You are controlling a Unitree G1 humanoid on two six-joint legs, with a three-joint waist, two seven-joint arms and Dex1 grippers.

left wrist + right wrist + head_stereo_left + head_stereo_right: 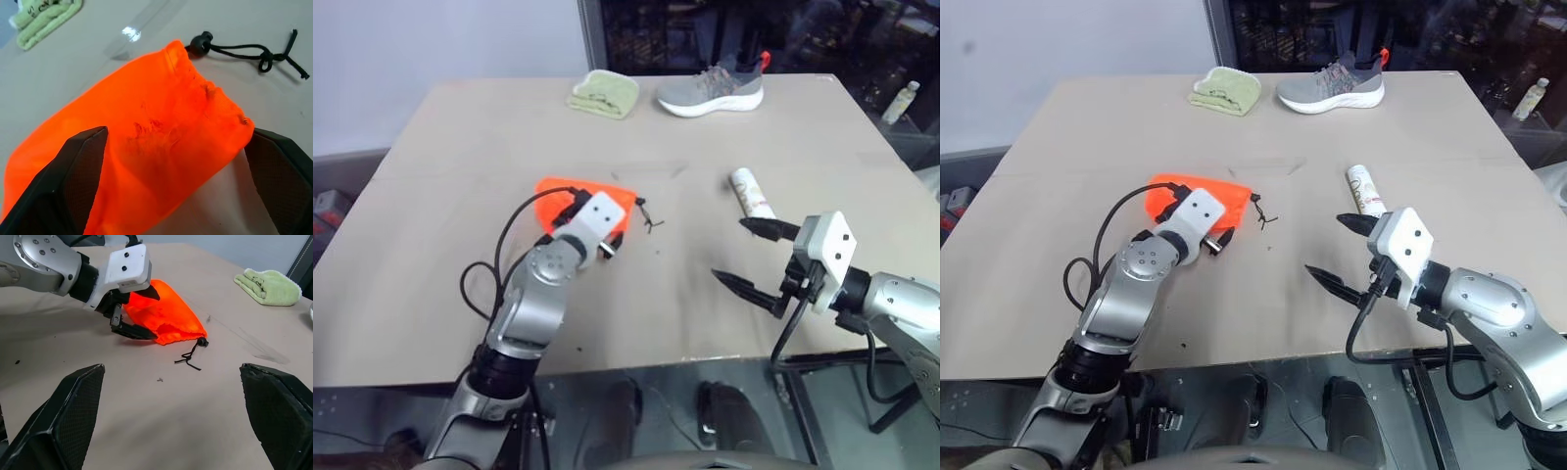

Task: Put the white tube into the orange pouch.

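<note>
Flat orange pouch (pixel 1190 191), white tube (pixel 1364 191) outside

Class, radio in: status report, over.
Left gripper open astride orange pouch. Right gripper open, empty. White tube lying untouched. Path clear.

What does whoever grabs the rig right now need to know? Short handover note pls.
Left claw: open, straddling the orange pouch, not clamped on it.
Right claw: open, empty, hovering above the table just short of the white tube.
The tube lies flat on the table, to the right of the pouch and apart from it. The pouch lies flat, with its cord trailing toward the tube.
Done: nothing yet; the tube is untouched.
Left: hold the pouch open, pick up the tube, put it inside.
</note>
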